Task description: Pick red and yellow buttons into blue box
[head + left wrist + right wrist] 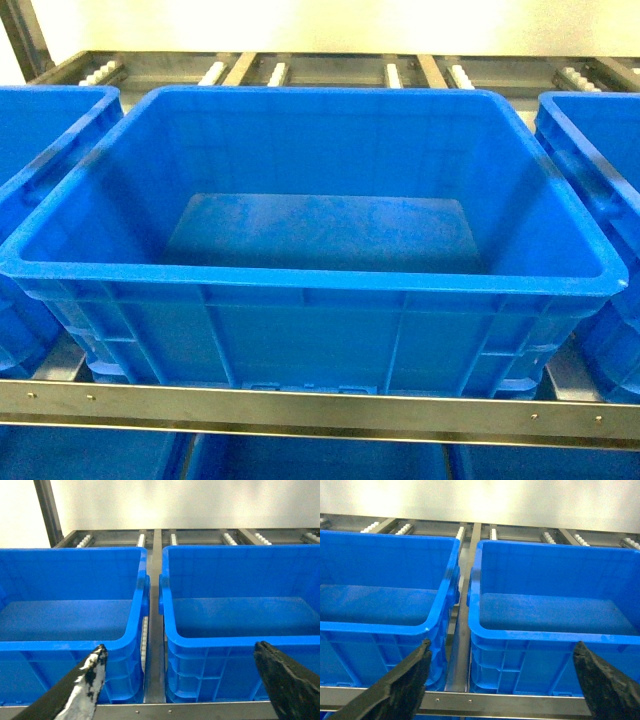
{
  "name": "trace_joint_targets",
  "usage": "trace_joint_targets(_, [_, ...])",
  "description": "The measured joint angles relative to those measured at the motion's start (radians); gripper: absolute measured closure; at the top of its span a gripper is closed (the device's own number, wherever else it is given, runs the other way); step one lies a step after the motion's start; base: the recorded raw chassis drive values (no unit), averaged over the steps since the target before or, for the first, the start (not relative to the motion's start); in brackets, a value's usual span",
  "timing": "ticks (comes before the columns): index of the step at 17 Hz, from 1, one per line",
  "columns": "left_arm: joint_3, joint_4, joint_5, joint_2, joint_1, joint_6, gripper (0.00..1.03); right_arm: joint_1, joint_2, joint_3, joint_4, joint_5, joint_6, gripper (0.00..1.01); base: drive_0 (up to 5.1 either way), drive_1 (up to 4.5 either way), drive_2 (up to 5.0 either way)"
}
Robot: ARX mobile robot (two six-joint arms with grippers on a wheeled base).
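Pale wall behind a metal roller rack (330,68). Blue box (300,270) sits centred on the shelf, floor bare, neighbouring crates (45,150) just beside it on both sides. Left hand (177,680) — fingers spread wide, nothing between them. Right hand (502,677) likewise spread and unloaded. Red and yellow buttons not visible in any view. Judgement: small, rigid, light, caps likely slick — grip the blocky base. Box mouth wide open; thick rim and narrow gaps between crates are what to clear.

No readable text, labels or numbers anywhere; embossed mark low on the blue box (310,385) front wall is too blurred.
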Motion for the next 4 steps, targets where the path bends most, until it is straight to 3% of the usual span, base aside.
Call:
trace_joint_targets(1, [0.000, 0.000, 0.000, 0.000, 0.000, 0.000, 0.06, 0.000, 0.000, 0.000, 0.000, 0.000, 0.000, 0.06, 0.0, 0.00, 0.0])
trace_joint_targets(2, [0.000, 0.000, 0.000, 0.000, 0.000, 0.001, 0.04, 0.000, 0.000, 0.000, 0.000, 0.000, 0.000, 0.01, 0.0, 0.00, 0.0])
trace_joint_targets(4, [0.000, 0.000, 0.000, 0.000, 0.000, 0.000, 0.05, 0.000, 0.000, 0.000, 0.000, 0.000, 0.000, 0.03, 0.0, 0.00, 0.0])
